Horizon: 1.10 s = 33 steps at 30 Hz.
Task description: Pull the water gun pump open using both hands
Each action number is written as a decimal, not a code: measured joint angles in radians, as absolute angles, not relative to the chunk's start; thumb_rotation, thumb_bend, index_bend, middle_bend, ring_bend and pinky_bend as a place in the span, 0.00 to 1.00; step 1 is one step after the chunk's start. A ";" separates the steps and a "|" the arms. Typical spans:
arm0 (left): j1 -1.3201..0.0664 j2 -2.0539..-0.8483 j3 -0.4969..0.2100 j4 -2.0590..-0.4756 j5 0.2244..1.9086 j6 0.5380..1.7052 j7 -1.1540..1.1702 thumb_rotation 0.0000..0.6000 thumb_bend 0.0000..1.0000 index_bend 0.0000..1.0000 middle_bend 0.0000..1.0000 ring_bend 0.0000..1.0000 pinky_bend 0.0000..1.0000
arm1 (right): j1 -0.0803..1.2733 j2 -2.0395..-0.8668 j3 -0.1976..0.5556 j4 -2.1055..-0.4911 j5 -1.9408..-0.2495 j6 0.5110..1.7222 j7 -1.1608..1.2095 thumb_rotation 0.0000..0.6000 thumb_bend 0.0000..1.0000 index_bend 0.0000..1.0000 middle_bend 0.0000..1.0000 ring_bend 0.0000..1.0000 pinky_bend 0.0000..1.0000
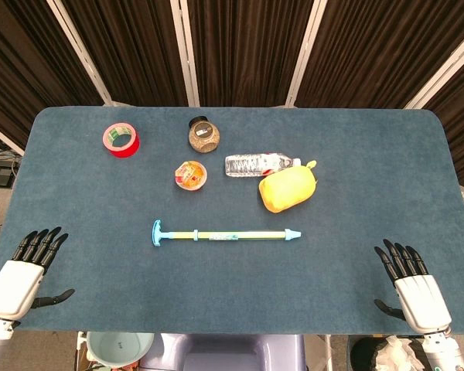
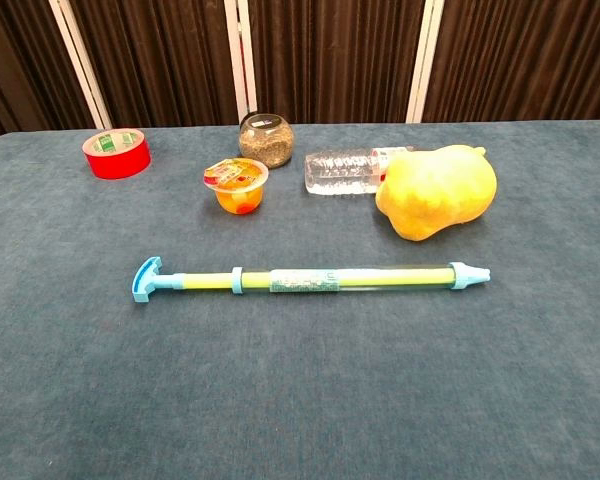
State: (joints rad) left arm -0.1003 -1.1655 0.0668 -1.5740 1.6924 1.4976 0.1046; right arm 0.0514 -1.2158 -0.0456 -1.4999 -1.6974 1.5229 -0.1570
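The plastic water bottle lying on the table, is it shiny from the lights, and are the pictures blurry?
In the chest view, the clear plastic water bottle shows pale glints and the long green-and-blue water gun pump looks sharp, with a thin soft shadow; in the head view, the light is even, everything is smaller but still clear, and both hands at the bottom corners are in focus.

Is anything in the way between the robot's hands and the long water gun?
Nothing visible is. The water gun lies alone on bare table between the left hand and right hand. The yellow toy sits behind it.
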 measured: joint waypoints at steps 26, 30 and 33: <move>-0.118 -1.149 0.072 -1.629 1.673 1.442 0.150 1.00 0.00 0.04 0.00 0.00 0.06 | 0.043 -1.219 -0.045 -1.497 -1.687 1.530 -0.153 1.00 0.10 0.13 0.01 0.02 0.07; -0.143 -1.155 0.063 -1.662 1.672 1.402 0.189 1.00 0.04 0.14 0.00 0.00 0.08 | 0.041 -1.222 -0.046 -1.495 -1.686 1.529 -0.149 1.00 0.11 0.14 0.01 0.02 0.06; -0.175 -1.168 0.039 -1.709 1.658 1.360 0.236 1.00 0.06 0.20 0.03 0.00 0.10 | 0.043 -1.225 -0.046 -1.493 -1.692 1.531 -0.147 1.00 0.11 0.15 0.01 0.02 0.06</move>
State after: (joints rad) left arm -0.1754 -1.1682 0.0392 -1.7090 1.6577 1.3597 0.2357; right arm 0.0426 -1.2248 -0.0464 -1.4929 -1.6924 1.5315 -0.1473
